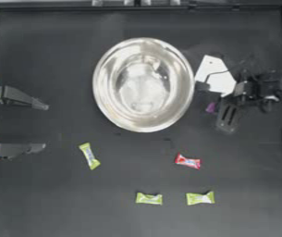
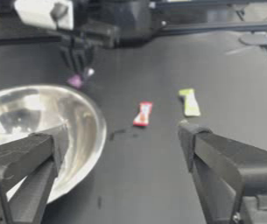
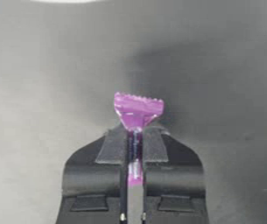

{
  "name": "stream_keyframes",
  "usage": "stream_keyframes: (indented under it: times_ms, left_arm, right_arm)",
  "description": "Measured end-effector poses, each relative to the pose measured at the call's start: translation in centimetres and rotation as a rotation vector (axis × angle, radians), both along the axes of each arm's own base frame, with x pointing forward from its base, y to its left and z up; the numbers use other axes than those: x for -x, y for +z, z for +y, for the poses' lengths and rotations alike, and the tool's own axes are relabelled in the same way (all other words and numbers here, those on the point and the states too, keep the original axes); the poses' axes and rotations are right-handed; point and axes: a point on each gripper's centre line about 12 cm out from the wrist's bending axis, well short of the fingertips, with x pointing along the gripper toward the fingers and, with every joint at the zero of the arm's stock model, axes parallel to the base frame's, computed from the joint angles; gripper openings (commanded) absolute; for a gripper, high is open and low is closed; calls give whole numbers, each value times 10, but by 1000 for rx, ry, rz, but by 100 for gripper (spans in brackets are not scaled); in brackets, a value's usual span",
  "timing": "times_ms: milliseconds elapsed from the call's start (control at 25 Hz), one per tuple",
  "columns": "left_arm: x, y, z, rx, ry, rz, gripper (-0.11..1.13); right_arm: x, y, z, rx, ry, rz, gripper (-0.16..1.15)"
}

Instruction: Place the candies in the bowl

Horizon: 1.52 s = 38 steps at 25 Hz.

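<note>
Purple candy (image 3: pixel 138 109): pinched by its middle in right gripper (image 3: pixel 134 144), just beside bowl (image 1: pixel 106 99).
Handling: light, crinkly; wrapper tail likely slippery.
Left gripper (image 2: pixel 117 153): jaws wide apart, empty.

Your bowl (image 1: pixel 144 84) is polished metal, mirror-bright inside, throwing back pale glare and dark reflections. The bench (image 1: pixel 56 194) under it is a matt dark sheet, smooth, with only a soft sheen where light falls. Your right gripper (image 3: pixel 134 131) has matt black plastic-looking jaws pressed flat on the purple candy (image 3: pixel 137 109), whose wrapper is thin glossy film with a saw-cut edge. The left gripper (image 2: pixel 121 175) shows the same dull black finish, its jaws apart. The red candy (image 1: pixel 187 161) and the three green candies (image 1: pixel 89 155) (image 1: pixel 149 198) (image 1: pixel 200 198) wear shiny crinkled wrappers with twisted ends. Beside the bowl you see a flat white piece (image 1: pixel 214 74), matt, paper-like
</note>
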Motion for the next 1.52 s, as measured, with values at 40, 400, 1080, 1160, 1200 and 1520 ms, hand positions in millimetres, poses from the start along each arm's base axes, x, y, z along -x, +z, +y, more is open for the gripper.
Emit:
stream_keyframes:
  times_ms: [40, 400, 1080, 1160, 1200, 1520]
  left_arm:
    - [0, -1, 0, -1, 0, 3, 103]
    - [0, -3, 2, 0, 9, 8, 103]
    - [1, -3, 3, 0, 14, 8, 103]
    - [1, -3, 3, 0, 14, 6, 103]
    - [0, -3, 3, -1, 14, 9, 103]
    - [1, -6, 3, 2, 14, 29, 103]
  right_arm:
    - [-1, 8, -1, 13, 5, -23, 25]
    - [-18, 76, -15, 173, 58, -175, 25]
    - [-113, 54, -58, 234, 93, -330, 26]
    - [-119, 46, -61, 232, 95, -332, 26]
    - [-122, 42, -62, 230, 96, -331, 27]
    - [-129, 34, -65, 229, 103, -333, 101]
